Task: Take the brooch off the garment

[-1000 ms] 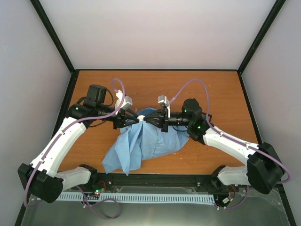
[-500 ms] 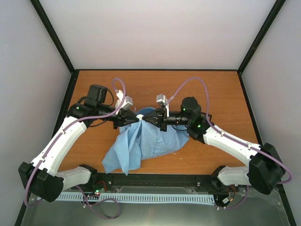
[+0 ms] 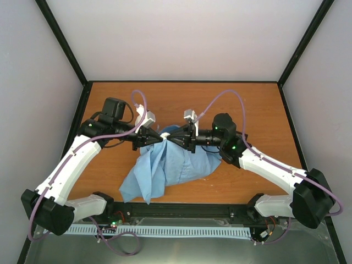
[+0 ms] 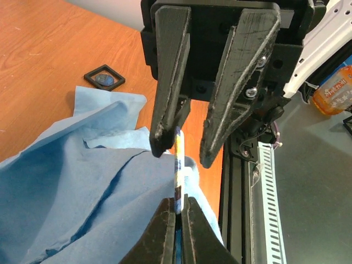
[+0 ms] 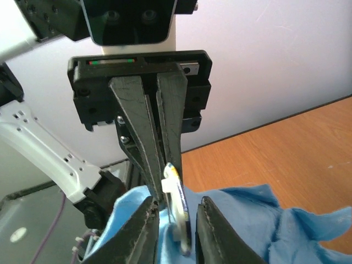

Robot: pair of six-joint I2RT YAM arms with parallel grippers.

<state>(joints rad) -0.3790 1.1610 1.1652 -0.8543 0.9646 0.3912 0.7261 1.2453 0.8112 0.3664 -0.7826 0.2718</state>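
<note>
The light blue shirt (image 3: 170, 165) lies bunched on the table, its top lifted between my two grippers. The brooch (image 3: 165, 135) is a small thin disc seen edge-on, with a white back piece. My left gripper (image 3: 157, 136) is shut on it; in the left wrist view (image 4: 179, 201) its jaws pinch the lower edge of the brooch (image 4: 178, 165). My right gripper (image 3: 176, 137) is open, one finger (image 4: 168, 99) on each side of the disc. In the right wrist view the brooch (image 5: 179, 203) stands between my right gripper's (image 5: 177, 206) jaws without clear contact, over the shirt (image 5: 247, 220).
A small black square frame (image 4: 104, 78) holding a dark round piece lies on the wooden table (image 3: 247, 104) beyond the shirt (image 4: 66, 192). The black front rail (image 4: 242, 181) and an orange packet (image 4: 333, 88) lie past the table edge. Walls enclose the table on three sides.
My right gripper has opened, so its open jaws now straddle the brooch. The left gripper has closed on the brooch with little movement.
</note>
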